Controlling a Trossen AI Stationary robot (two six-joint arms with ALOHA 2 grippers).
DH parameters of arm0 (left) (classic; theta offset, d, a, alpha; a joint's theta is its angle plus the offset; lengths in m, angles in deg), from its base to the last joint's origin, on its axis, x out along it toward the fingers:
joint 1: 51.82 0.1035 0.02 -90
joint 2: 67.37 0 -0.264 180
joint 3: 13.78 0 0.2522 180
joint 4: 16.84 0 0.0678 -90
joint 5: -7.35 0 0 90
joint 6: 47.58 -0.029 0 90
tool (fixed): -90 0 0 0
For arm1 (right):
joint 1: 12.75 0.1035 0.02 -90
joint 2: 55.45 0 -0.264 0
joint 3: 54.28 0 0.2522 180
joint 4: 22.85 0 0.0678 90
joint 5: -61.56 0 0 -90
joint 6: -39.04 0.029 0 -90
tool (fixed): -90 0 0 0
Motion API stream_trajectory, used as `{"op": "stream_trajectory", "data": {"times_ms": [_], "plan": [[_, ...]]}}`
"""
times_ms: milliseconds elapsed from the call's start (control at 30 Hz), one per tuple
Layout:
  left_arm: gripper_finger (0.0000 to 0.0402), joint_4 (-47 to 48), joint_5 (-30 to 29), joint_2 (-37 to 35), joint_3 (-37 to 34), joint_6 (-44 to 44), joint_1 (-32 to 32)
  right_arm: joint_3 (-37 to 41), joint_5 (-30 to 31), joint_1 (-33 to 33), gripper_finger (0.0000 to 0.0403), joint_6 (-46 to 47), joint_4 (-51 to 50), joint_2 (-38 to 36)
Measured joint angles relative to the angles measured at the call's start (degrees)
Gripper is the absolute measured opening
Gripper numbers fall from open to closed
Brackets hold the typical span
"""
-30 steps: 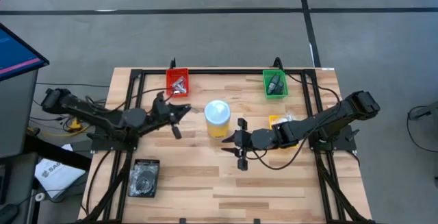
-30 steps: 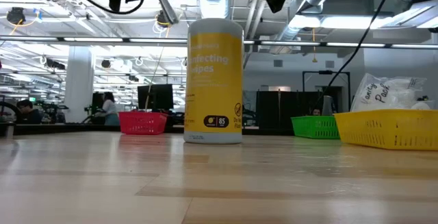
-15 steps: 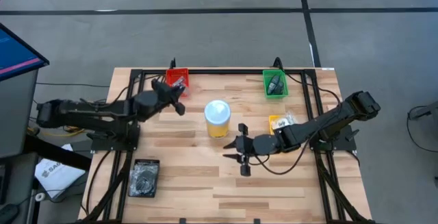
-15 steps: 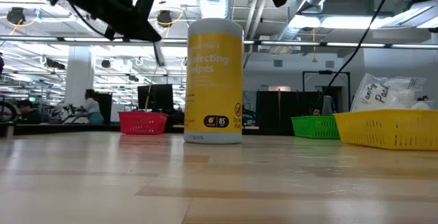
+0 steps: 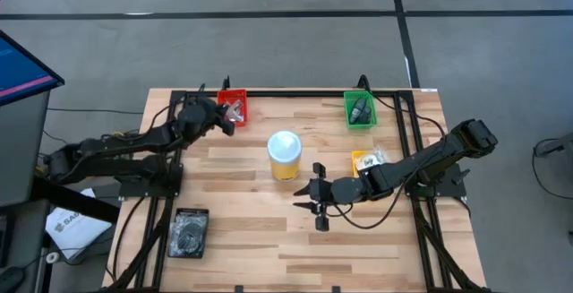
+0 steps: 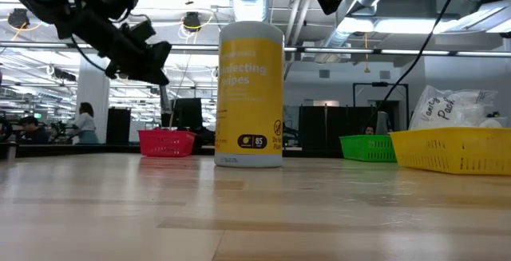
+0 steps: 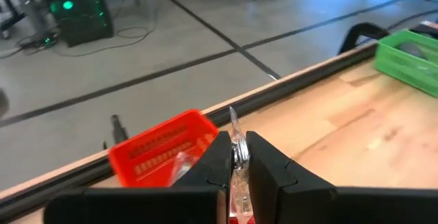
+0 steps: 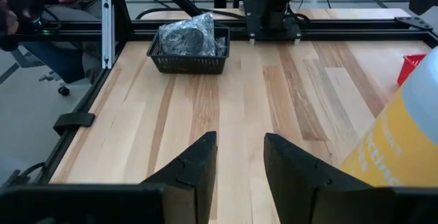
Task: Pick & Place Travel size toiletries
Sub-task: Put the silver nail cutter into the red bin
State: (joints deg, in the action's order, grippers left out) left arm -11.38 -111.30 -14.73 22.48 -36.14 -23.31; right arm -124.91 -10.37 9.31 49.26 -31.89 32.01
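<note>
Worktop (image 5: pixel 242 230): lying bare ahead of right jaws.
Left jaws (image 7: pixel 237 157): pinching silvery bit (image 7: pixel 236 142), hanging beside red tray (image 5: pixel 233 107).
Right jaws (image 8: pixel 238 157): standing part-open, holding nothing.

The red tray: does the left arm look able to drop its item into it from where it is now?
Probably yes. The left gripper is shut on a silvery item beside the red tray, above the table, and nothing stands between them.
</note>
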Motion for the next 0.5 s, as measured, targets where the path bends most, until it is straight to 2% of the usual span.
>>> {"op": "stream_trajectory", "data": {"times_ms": [500], "plan": [[0.0014,-9.43,8.87,0.0,-5.55,2.78,10.86,0.0,0.04,-0.92,0.0113,-0.03,0.07,0.0]]}}
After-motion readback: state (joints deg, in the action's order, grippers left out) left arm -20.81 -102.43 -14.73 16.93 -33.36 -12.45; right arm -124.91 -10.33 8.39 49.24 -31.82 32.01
